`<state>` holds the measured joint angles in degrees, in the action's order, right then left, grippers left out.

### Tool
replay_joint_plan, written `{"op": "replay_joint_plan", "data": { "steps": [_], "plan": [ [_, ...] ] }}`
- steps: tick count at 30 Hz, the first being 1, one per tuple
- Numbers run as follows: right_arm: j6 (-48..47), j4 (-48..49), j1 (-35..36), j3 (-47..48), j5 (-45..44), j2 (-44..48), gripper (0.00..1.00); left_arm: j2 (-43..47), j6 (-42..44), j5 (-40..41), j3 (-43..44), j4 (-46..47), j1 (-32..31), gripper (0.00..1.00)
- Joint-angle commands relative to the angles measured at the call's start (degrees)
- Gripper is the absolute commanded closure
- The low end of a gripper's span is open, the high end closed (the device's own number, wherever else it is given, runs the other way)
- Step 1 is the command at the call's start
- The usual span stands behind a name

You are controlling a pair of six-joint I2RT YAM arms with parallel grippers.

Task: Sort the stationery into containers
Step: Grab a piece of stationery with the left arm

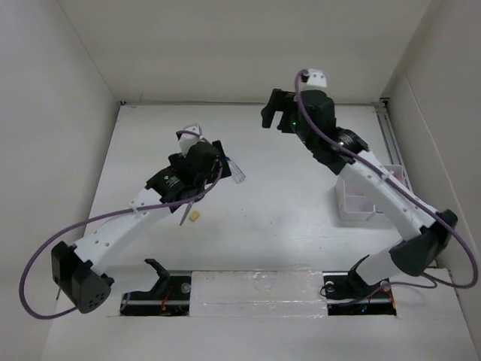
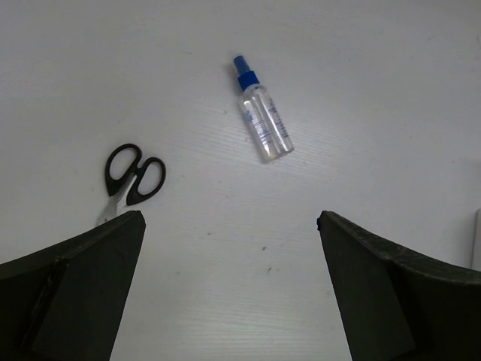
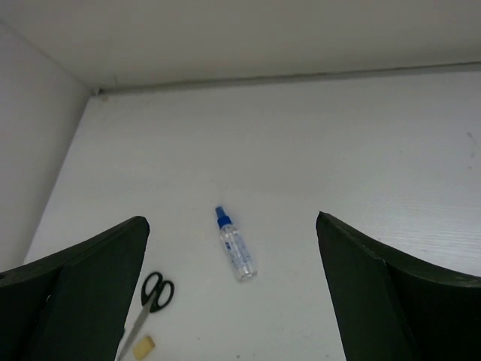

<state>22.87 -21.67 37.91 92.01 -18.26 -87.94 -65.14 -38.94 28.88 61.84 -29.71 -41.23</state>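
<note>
Left gripper point(image 2: 229, 289): hangs above the white table point(image 2: 361, 90), both dark fingers spread wide, grips nothing. Ahead of it, slightly to the right: clear plastic spray bottle with blue cap point(image 2: 264, 120), lying flat, cap pointing away. Ahead to the left, just past the left finger: black-handled scissors point(image 2: 134, 174), blades running behind that finger.

Right gripper point(image 3: 233, 293): likewise released, fingers far apart, empty. Well below it, between the fingers: same bottle. Lower left: the scissors and a tiny yellow eraser block point(image 3: 144, 347). Behind this gripper, beside the right forearm: translucent white divided plastic organiser point(image 1: 353, 204), contents not possible to tell.
</note>
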Motion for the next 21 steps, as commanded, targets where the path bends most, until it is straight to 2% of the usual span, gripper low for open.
{"op": "replay_joint_plan", "data": {
  "steps": [1,5,9,16,21],
  "plan": [
    [5.9,-0.4,-0.6,-2.3,-14.4,7.9,0.01,-5.0,-2.4,-2.7,6.3,4.2,0.6,0.0],
    [9.7,-0.5,-0.6,-9.3,-17.0,19.2,0.01,-15.6,-4.9,-8.7,11.3,4.2,5.1,0.0],
    [9.7,0.1,-0.6,-14.0,-15.5,26.2,0.01,-25.6,-7.2,-5.9,17.2,3.3,5.8,0.0],
    [10.3,0.8,-0.6,-18.1,-10.7,29.8,0.01,-42.1,-10.3,-7.9,27.9,2.1,7.5,0.0],
    [10.3,0.3,1.4,-19.2,-9.6,28.4,0.01,-45.3,-13.0,-7.8,30.4,0.5,9.7,0.02]
  ]
}}
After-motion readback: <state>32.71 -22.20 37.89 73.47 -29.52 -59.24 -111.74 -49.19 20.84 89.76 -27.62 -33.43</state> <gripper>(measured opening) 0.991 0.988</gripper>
